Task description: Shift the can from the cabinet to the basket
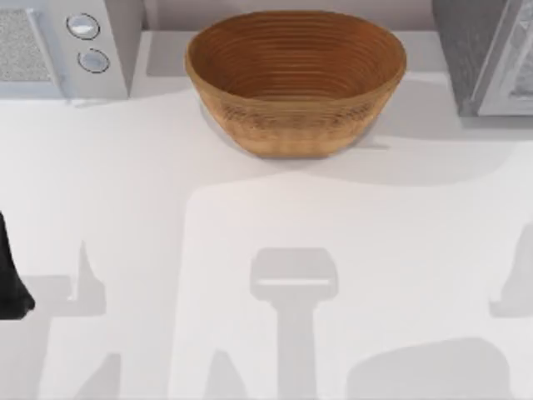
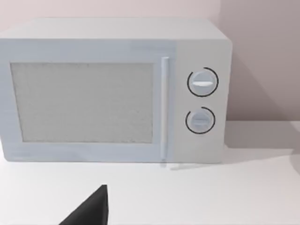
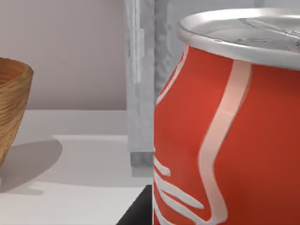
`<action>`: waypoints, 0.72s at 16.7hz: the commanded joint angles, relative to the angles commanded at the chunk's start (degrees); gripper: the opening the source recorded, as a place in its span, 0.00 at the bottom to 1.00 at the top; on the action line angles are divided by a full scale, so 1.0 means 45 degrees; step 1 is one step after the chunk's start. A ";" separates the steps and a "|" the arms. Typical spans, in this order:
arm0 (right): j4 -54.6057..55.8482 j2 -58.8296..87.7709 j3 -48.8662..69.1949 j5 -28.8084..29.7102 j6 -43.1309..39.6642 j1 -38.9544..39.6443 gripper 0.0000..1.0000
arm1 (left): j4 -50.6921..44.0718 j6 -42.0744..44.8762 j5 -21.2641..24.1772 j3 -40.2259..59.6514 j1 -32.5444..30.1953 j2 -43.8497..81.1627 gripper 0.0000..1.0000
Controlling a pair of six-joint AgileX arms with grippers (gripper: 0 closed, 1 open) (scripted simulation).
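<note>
Red drinks can with silver top [image 3: 229,131] right at our right wrist, by dark grey cabinet [image 1: 479,50] far right; claw state unclear. Risk: can slips before brown wicker basket [image 1: 296,75] if pinch weak.

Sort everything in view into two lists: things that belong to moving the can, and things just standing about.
Belongs to the job:
- red drinks can with white script and silver top
- brown woven wicker basket
- dark grey speckled cabinet with pale framed door

Just standing about:
- pale microwave with two round knobs
- white table
</note>
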 joint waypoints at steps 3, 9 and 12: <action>0.0105 -0.0205 -0.0210 -0.0043 -0.0001 -0.0041 0.00 | 0.0000 0.0000 0.0000 0.0000 0.0000 0.0000 1.00; 0.0241 0.0277 0.0078 0.0157 0.0028 0.0151 0.00 | 0.0000 0.0000 0.0000 0.0000 0.0000 0.0000 1.00; 0.0837 0.1869 0.1453 0.0849 0.0045 0.0778 0.00 | 0.0000 0.0000 0.0000 0.0000 0.0000 0.0000 1.00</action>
